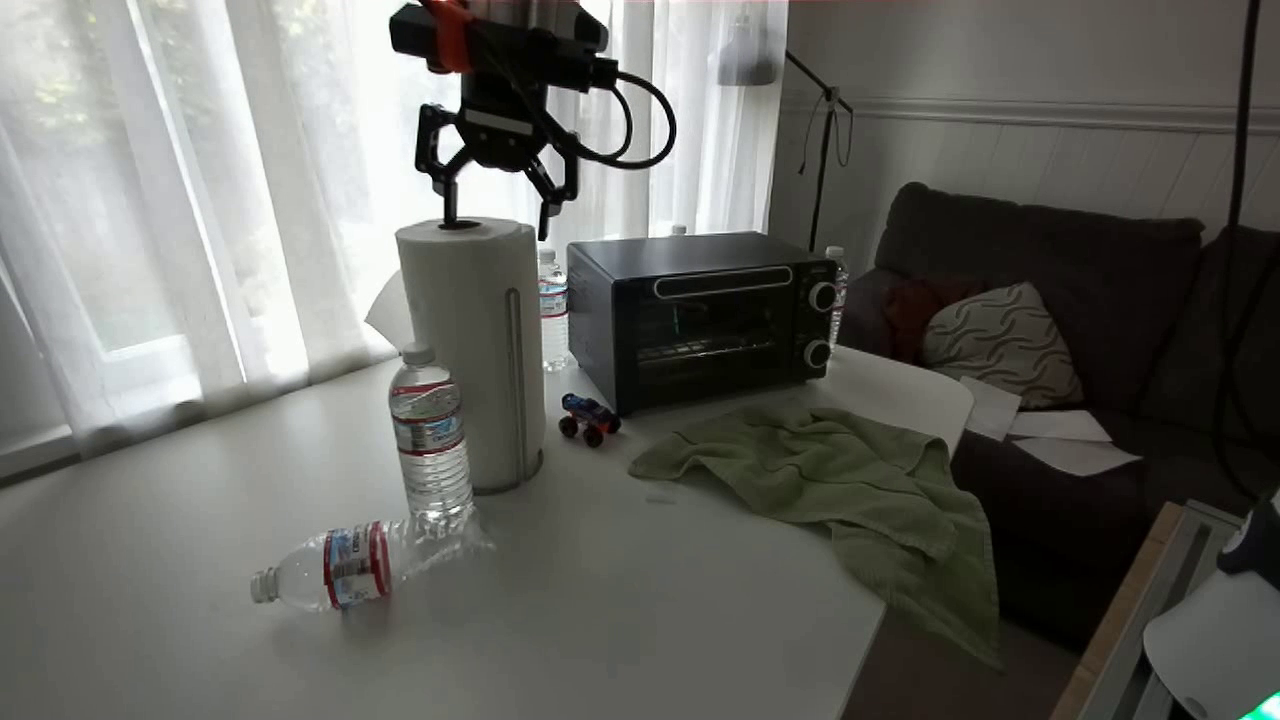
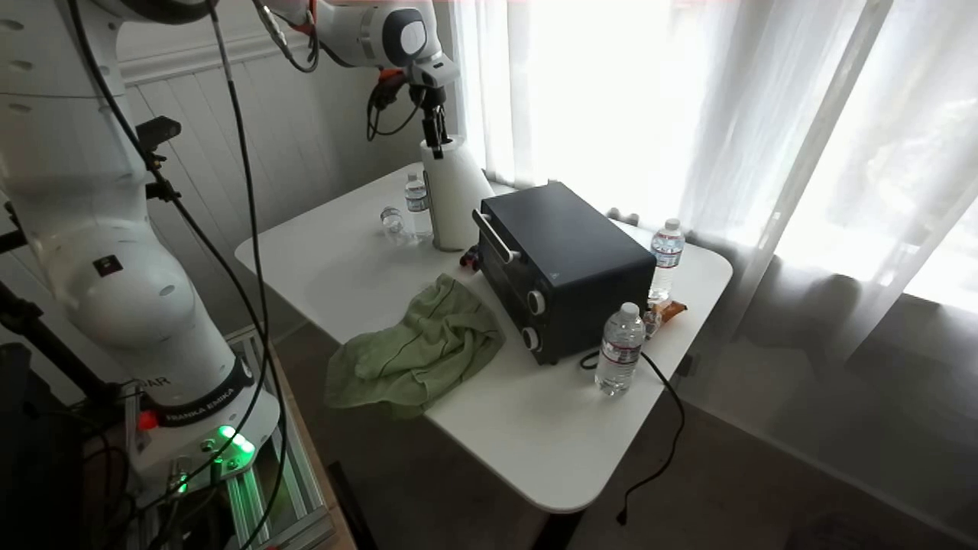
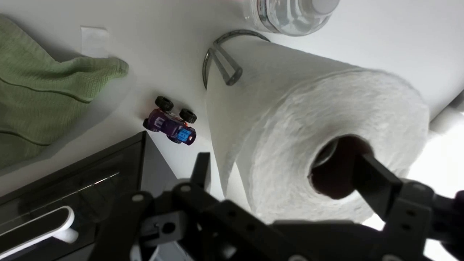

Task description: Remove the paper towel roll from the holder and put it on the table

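The white paper towel roll (image 1: 460, 310) stands upright on the holder, and also shows in an exterior view (image 2: 457, 200). The holder (image 1: 517, 380) shows as a thin wire loop along the roll's side and a round base ring; its loop is clear in the wrist view (image 3: 235, 77). Any rod inside the core is hidden. The table (image 1: 680, 610) bears them. My gripper (image 1: 497, 230) is open at the roll's top. In the wrist view my gripper (image 3: 282, 157) has one fingertip at the mouth of the hollow core and the other outside the roll; neither clearly presses the paper.
An upright water bottle (image 1: 432, 430) and a lying bottle (image 1: 350, 565) are close in front of the roll. A black toaster oven (image 1: 710, 320), a toy truck (image 1: 590, 420) and a green towel (image 1: 830, 490) lie beside it. More bottles (image 2: 620, 347) stand around the oven.
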### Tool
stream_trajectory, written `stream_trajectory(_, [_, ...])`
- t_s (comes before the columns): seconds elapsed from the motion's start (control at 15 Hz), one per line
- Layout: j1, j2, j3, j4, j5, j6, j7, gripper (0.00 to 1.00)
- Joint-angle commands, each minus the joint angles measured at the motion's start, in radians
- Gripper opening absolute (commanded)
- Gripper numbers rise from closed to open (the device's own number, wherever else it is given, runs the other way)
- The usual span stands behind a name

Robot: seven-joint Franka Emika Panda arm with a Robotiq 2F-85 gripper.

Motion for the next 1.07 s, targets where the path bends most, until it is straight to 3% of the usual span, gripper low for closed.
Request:
stream_trajectory(0.0, [0.027,0.029,-0.027,0.049,0.012,-0.033,0.031,1.00])
stream_trajectory(0.4, [0.032,0.054,-0.037,0.085,0.014,-0.098,0.041,0.99])
stream_trajectory(0.47, [0.032,0.056,-0.037,0.088,0.011,-0.106,0.038,0.75])
stream_trajectory(0.6, [0.034,0.061,-0.039,0.095,0.007,-0.118,0.035,0.70])
stream_trajectory(1.0, [0.052,0.068,-0.051,0.111,-0.008,-0.105,0.072,0.26])
